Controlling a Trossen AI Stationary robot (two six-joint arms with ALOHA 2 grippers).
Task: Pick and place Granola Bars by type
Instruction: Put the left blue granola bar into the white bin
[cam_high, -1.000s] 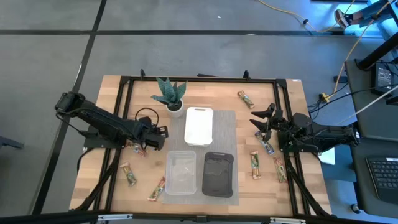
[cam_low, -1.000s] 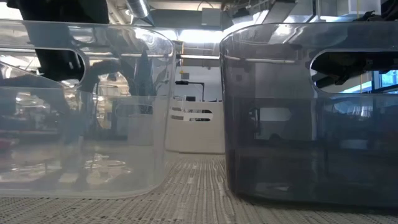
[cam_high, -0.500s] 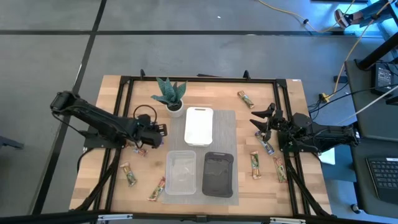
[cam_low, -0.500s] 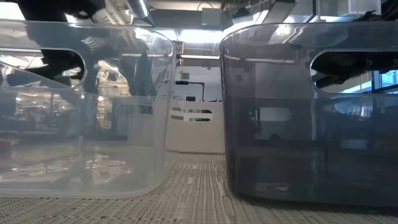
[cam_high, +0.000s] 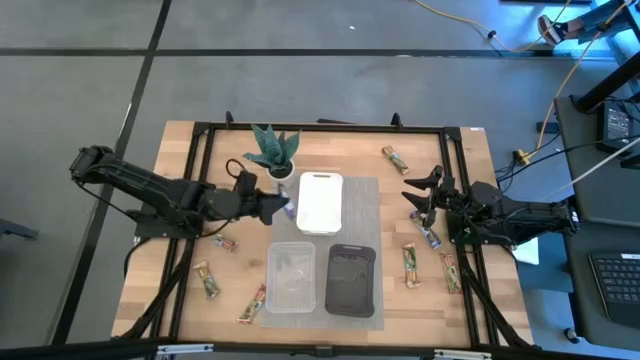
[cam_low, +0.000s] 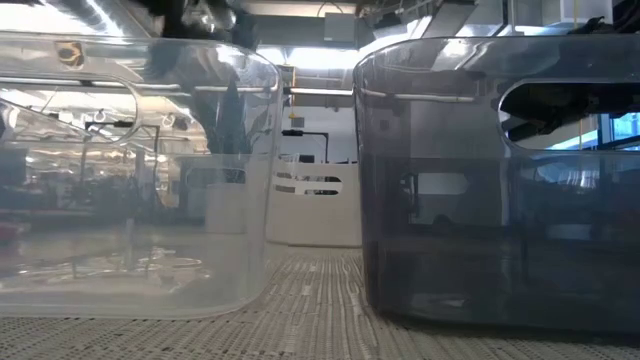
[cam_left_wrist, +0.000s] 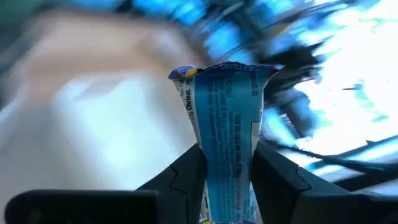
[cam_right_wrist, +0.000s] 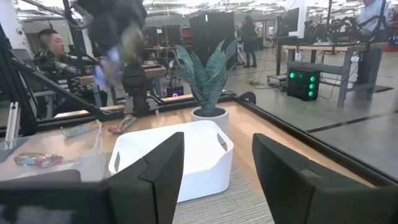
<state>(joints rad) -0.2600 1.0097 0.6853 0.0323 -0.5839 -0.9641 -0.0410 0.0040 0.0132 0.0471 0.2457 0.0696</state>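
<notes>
My left gripper (cam_high: 283, 207) hovers at the left rim of the white tray (cam_high: 320, 203), shut on a blue-wrapped granola bar (cam_left_wrist: 225, 124). The right wrist view shows it too, raised above the table with the blue bar (cam_right_wrist: 111, 65). My right gripper (cam_high: 416, 194) waits open over the table's right side, touching nothing. Other bars lie flat on the wood: a red one (cam_high: 225, 243), a green one (cam_high: 207, 282) and one at the near left (cam_high: 252, 303); on the right are several more, among them a far one (cam_high: 395, 158) and a green one (cam_high: 410, 265). My left gripper pinches the blue bar between its two fingers (cam_left_wrist: 186, 174), which press on the two flat faces of its lower part (cam_left_wrist: 227, 168). The fingers point toward the table's right. The bar runs along them, and its crimped free end (cam_left_wrist: 224, 71) sticks out past the fingertips. It is lifted clear.
A clear tray (cam_high: 291, 277) and a black tray (cam_high: 350, 280) stand on the grey mat near the front edge; they fill the low view. A potted plant (cam_high: 275, 152) stands left of the white tray's far end. A black frame rail (cam_high: 320, 127) borders the table.
My left gripper has risen from the wood near the red bar and swung toward the table's right and slightly far, up to the white tray's left rim, carrying the blue bar. The red bar stays on the table.
</notes>
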